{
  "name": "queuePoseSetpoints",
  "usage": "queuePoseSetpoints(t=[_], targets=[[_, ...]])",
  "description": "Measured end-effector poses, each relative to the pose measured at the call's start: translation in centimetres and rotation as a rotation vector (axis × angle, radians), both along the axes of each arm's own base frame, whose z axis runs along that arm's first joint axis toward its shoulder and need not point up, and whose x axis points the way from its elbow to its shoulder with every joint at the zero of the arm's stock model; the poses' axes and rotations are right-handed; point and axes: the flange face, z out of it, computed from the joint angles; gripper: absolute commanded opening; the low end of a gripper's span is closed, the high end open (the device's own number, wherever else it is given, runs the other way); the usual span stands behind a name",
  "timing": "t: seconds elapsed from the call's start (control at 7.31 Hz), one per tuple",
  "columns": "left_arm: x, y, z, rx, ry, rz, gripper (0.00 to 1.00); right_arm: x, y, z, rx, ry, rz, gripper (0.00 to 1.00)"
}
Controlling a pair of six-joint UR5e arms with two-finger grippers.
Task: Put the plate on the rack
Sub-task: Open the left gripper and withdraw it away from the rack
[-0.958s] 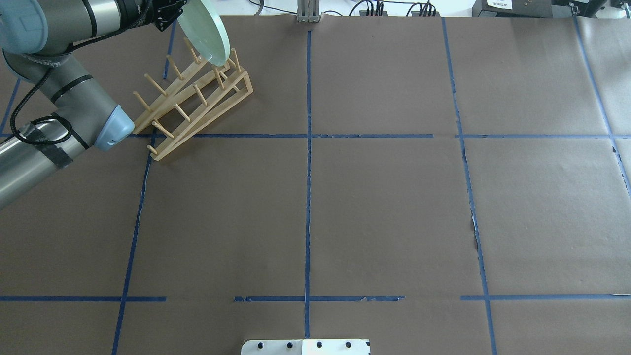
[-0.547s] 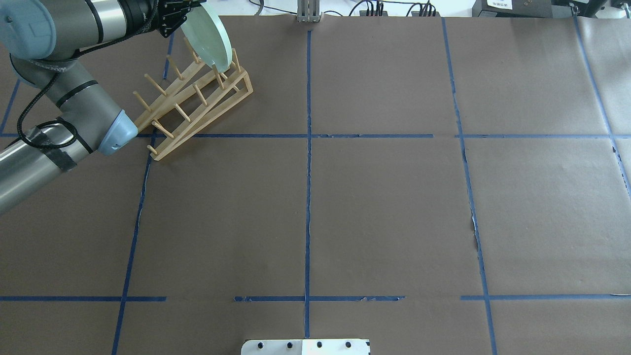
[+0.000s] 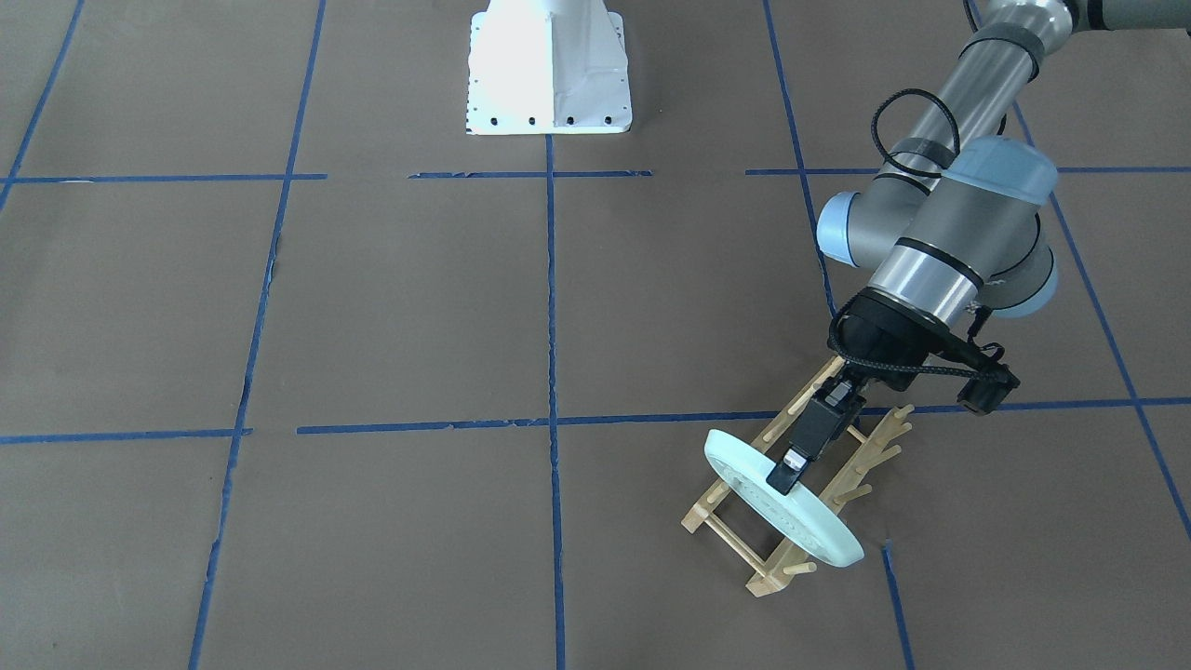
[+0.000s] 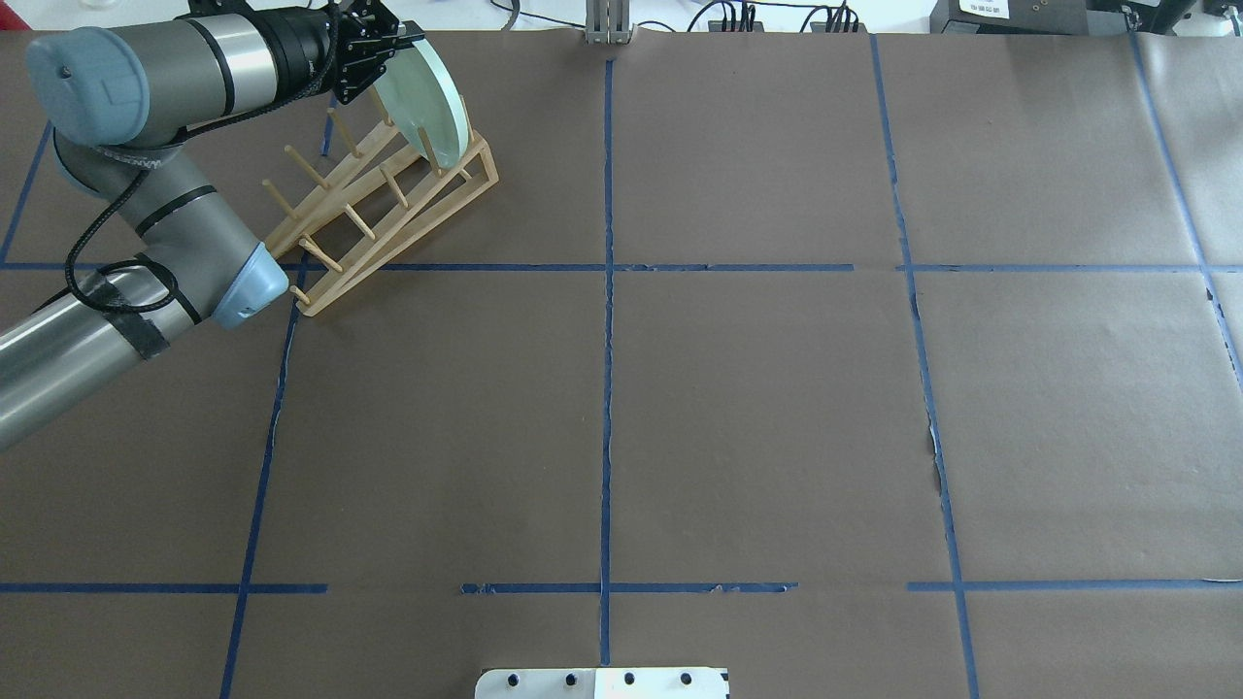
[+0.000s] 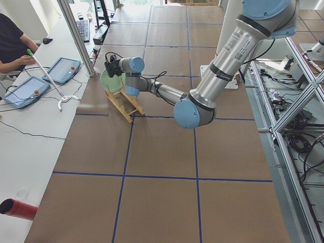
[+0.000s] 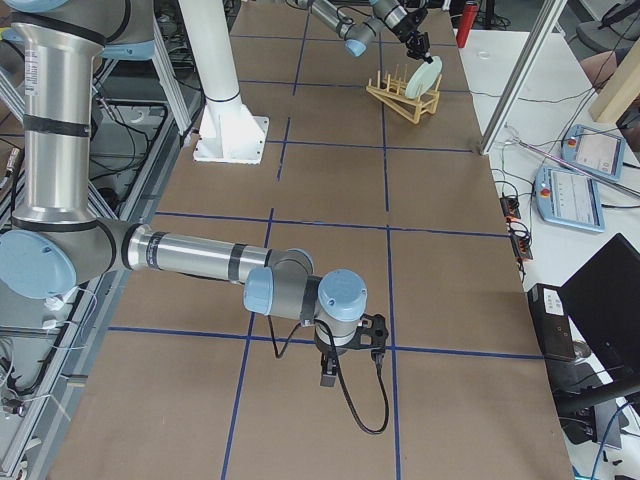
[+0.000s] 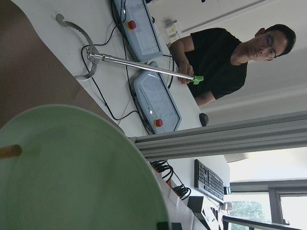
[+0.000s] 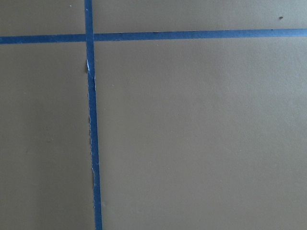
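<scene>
The pale mint-green plate stands on edge, tilted, at the far end of the light wooden rack, low among the end pegs. My left gripper is shut on the plate's upper rim. In the front-facing view the left gripper pinches the plate over the rack. In the left wrist view the plate fills the lower left, with a peg tip against it. My right gripper hangs far from the rack, low over the paper; I cannot tell whether it is open or shut.
The white robot base stands at the table's near middle edge. An aluminium post stands at the far edge beyond the rack. A side table with teach pendants and a seated person lies beyond that edge.
My left arm has lowered the plate, which now sits down between the rack's end pegs instead of above them. The rack has not moved.
</scene>
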Motion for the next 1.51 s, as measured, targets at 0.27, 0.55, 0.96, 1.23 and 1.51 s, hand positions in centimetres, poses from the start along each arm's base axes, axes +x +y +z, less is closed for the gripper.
queuePoseSetpoints(t=[0.27, 0.55, 0.96, 1.23, 1.51], targets=[[0.4, 0.2, 0.2, -0.002, -0.003, 0.002, 1.00, 0.0, 0.0, 0.0, 0.000, 0.000, 0.000, 1.00], [-0.3, 0.1, -0.4, 0.017, -0.006, -0.008, 1.00, 0.0, 0.0, 0.0, 0.000, 0.000, 0.000, 1.00], [-5.5, -1.8, 0.6, 0.084, -0.210, 0.037, 1.00, 0.0, 0.0, 0.0, 0.000, 0.000, 0.000, 1.00], [-14.1, -2.1, 5.2, 0.108, -0.458, 0.190, 1.00, 0.0, 0.0, 0.0, 0.000, 0.000, 0.000, 1.00], [-23.5, 0.5, 12.3, 0.170, -0.700, 0.322, 1.00, 0.0, 0.0, 0.0, 0.000, 0.000, 0.000, 1.00]])
